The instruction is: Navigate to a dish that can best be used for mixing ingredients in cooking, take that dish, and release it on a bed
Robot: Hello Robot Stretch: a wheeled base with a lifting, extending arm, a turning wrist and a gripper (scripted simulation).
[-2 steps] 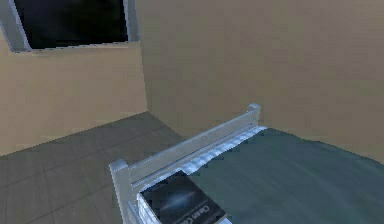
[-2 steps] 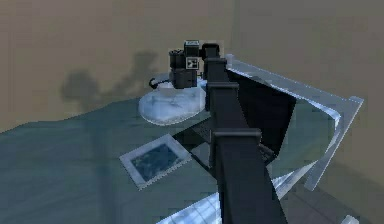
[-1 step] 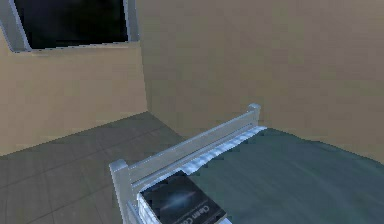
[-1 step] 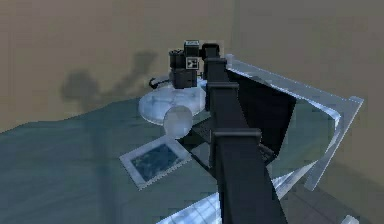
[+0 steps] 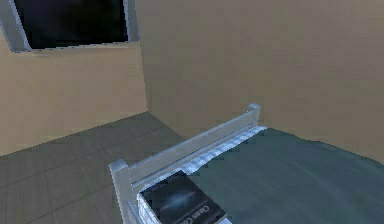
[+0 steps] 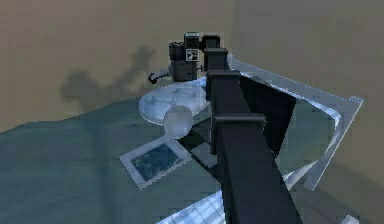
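A pale, round, bowl-like dish [image 6: 168,104] lies on the bed's teal blanket [image 6: 60,160], with a small glassy round thing [image 6: 180,122] against its near side. My arm [image 6: 235,140] reaches out over the bed as a dark bar. Just above the dish is the gripper [image 6: 158,74], left of the white marker squares [image 6: 186,52]. I cannot tell whether it holds anything. The bed's white end rail [image 5: 195,148] and blanket [image 5: 300,180] appear at the forward view's lower right.
A flat dark book-like thing [image 6: 155,160] lies on the blanket near the dish, and a similar one [image 5: 182,202] lies at the bed's corner. The white bed frame [image 6: 335,125] rises at the arm side view's right. Grey tiled floor [image 5: 70,160] and a dark window [image 5: 75,22] lie ahead.
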